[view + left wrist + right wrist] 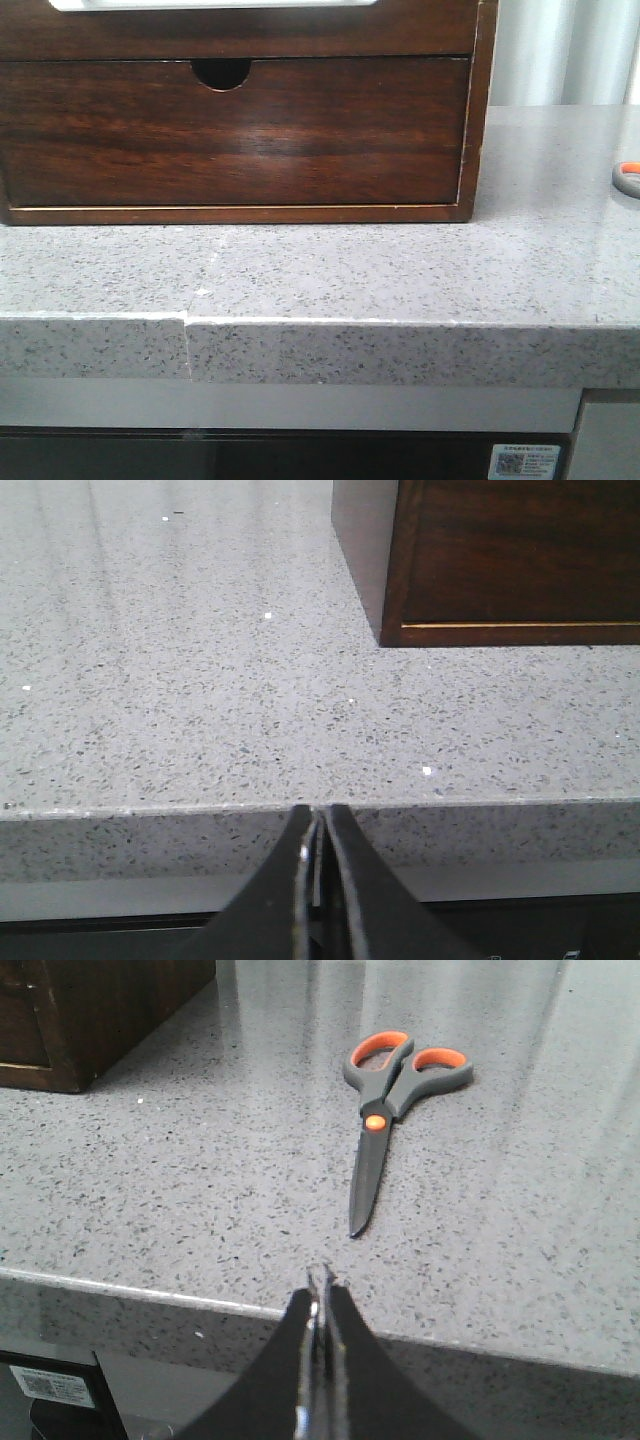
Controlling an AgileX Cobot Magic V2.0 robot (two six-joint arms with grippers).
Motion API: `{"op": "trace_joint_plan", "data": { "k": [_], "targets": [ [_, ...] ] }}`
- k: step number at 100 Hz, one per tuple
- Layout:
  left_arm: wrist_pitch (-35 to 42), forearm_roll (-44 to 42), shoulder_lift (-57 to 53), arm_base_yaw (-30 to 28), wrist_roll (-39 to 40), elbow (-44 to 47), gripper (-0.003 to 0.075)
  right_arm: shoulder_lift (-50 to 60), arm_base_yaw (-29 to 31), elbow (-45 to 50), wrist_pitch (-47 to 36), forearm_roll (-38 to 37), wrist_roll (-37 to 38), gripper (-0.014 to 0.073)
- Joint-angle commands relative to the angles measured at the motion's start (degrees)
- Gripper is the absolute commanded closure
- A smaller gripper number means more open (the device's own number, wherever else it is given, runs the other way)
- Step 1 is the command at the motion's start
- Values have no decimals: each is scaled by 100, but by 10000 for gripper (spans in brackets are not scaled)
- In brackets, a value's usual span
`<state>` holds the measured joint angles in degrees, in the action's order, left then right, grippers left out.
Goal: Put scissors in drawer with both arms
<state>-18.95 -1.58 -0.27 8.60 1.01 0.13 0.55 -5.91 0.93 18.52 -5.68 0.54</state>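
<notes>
The scissors [380,1120] lie flat on the grey speckled counter, grey handles with orange inner loops, blades closed and pointing toward my right gripper. In the front view only one handle loop [628,178] shows at the right edge. The drawer [235,135] is a dark brown glossy front with a half-round notch at its top edge, pushed in flush with the cabinet. My right gripper [320,1285] is shut and empty, at the counter's front edge, short of the blade tip. My left gripper [318,815] is shut and empty at the front edge, away from the cabinet corner [400,630].
The wooden cabinet frame [478,110] stands at the back of the counter [330,270]. The counter's front edge has a vertical seam [188,345]. A dark unit with a label [525,462] sits below. Neither arm shows in the front view.
</notes>
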Motion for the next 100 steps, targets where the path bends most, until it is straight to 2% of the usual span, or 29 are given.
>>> {"op": "trace_joint_plan", "data": {
  "k": [1,59,66,85,100],
  "targets": [
    [223,-17,-181,31,54,132,739,111,42,55,-167,-28,-8,634],
    [223,-17,-181,-82,54,132,739,111,42,55,-167,-28,-8,634],
    [223,-17,-181,-450,54,132,739,111,42,55,-167,-28,-8,634],
    [223,-17,-181,-2044,54,132,739,111,42,55,-167,-28,-8,634],
    [223,-17,-181,-2799,54,132,739,111,42,55,-167,-28,-8,634]
  ]
}}
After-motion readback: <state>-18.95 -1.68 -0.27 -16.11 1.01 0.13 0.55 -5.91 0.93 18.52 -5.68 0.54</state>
